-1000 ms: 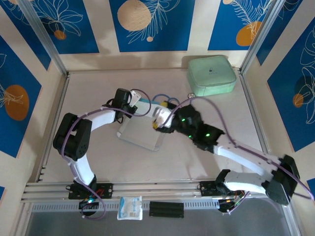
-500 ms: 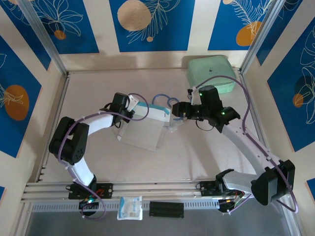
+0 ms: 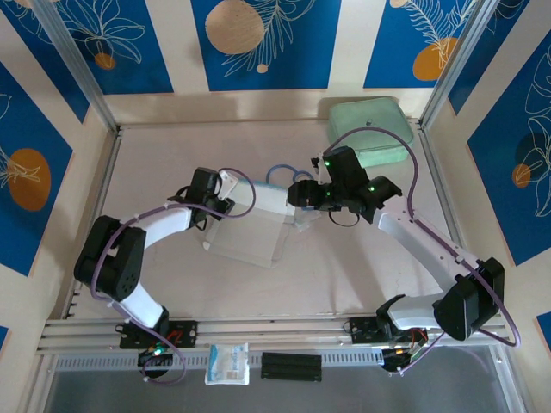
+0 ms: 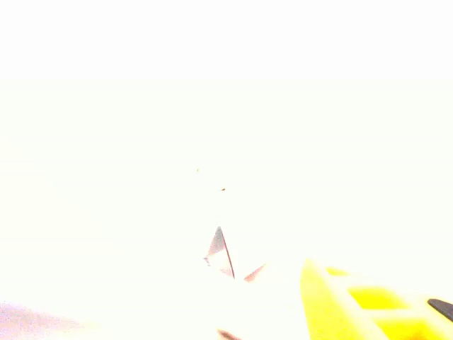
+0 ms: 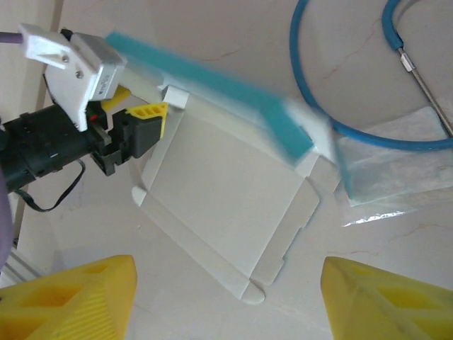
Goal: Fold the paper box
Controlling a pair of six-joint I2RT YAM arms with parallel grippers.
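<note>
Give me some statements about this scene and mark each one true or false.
1. The box lies mostly flat, one blue flap raised. True.
2. The right gripper is shut on the box. False: its jaws stand open, holding nothing.
3. The green case sits on the box. False: it stands apart, at the far right corner.
4. A blue cable lies beside the box. True.
5. The left gripper is at the box's edge. True.

Overhead; wrist views close, probably downward
</note>
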